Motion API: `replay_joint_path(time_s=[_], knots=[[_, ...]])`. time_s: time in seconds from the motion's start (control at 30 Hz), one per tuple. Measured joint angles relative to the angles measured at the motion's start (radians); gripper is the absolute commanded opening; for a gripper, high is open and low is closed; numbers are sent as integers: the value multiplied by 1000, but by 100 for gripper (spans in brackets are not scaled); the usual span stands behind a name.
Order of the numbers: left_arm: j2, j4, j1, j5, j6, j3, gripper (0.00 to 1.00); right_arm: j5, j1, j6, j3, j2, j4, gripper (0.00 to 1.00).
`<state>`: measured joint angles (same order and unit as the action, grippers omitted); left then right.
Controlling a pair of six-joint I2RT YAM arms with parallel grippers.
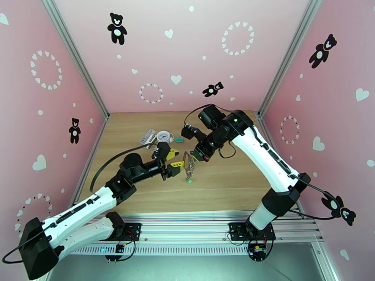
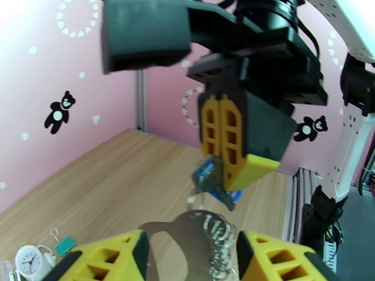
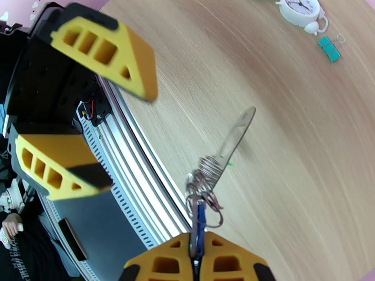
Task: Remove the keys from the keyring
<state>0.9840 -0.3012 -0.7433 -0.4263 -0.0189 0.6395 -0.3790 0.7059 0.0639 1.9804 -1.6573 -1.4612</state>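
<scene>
The green key [image 1: 190, 181] seems already off and lies on the counter [image 1: 225, 179]. The blue key [image 3: 200, 225] is left to do. The right jaws are clenched on it, the keyring [image 3: 234, 134] hangs from it, and the left jaws stand released beside the strap.

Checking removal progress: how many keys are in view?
2. The blue-headed key is pinched between the right fingers, attached to the hanging grey strap keyring; the tiny green-headed key lies on the wooden table beneath it.

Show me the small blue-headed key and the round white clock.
Small blue-headed key [image 3: 200, 225]: right wrist view, its blue edge.
Round white clock [image 3: 300, 6]: right wrist view, its dial.
</scene>
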Motion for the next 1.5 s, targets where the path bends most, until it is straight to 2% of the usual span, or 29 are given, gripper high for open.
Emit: replay_joint_path(time_s=[0.13,0.33,0.8,1.03,1.37,1.5], knots=[[46,1,0,-29,-9,31,50,-21,0,54,-14,3,13,0],[76,11,0,-46,-46,49,38,-39,0,122,-40,30,32,0],[107,32,0,-66,-102,102,31,-76,1,241,-81,73,68,0],[124,32,0,-94,-112,103,18,-77,1,262,-81,89,81,0],[124,17,0,-99,-103,102,21,-79,1,280,-81,116,89,0],[124,-15,0,-114,-82,102,27,-79,1,285,-81,116,89,0]])
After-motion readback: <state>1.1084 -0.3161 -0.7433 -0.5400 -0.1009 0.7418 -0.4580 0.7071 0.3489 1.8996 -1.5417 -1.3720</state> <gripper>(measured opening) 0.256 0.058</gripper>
